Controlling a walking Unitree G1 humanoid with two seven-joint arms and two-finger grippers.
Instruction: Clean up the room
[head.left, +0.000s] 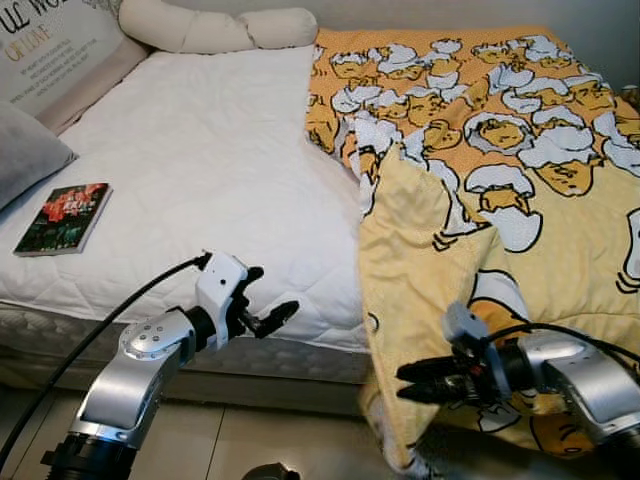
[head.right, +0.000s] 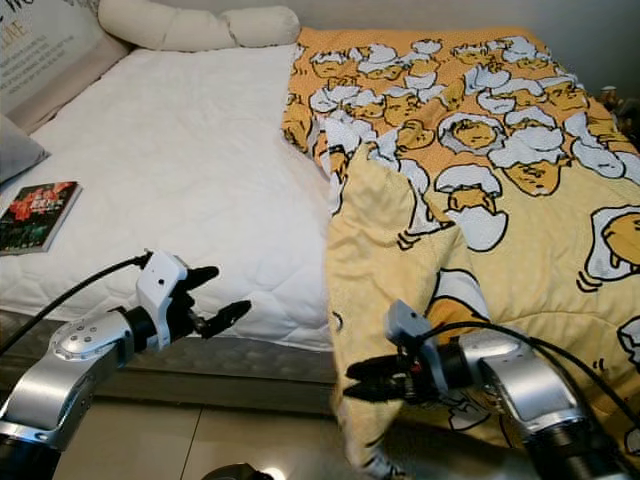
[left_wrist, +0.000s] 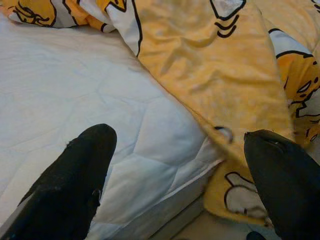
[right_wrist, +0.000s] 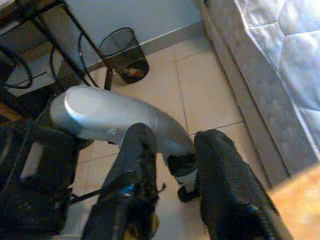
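I stand at the side of the bed, whose white quilted mattress (head.left: 210, 170) is bare on my left half, while the yellow blanket printed with white-and-orange egg figures (head.left: 500, 170) covers the right half and hangs over the near edge toward the floor. My left gripper (head.left: 262, 300) is raised in front of the mattress edge, its fingers spread wide and holding nothing; in the left wrist view the black fingers (left_wrist: 70, 185) frame the mattress corner and the blanket's folded-back edge (left_wrist: 220, 130). My right gripper (head.left: 420, 382) is held low in front of the hanging part of the blanket, fingers pointing toward my left with only a narrow gap between them, and I judge it is not holding the cloth; the right wrist view looks across the tiled floor (right_wrist: 200, 80) to a black wire wastebasket (right_wrist: 124, 54) by the wall. A small dark paperback book with a red cover picture (head.left: 64, 217) lies on the mattress near a grey pillow (head.left: 25, 150), and a long cream bolster (head.left: 215, 28) lies at the head. I judge the step in hand to be making the bed. The next move calls for closing the left fingers on the blanket's free edge and drawing it across the bare mattress; the book should probably be cleared first.
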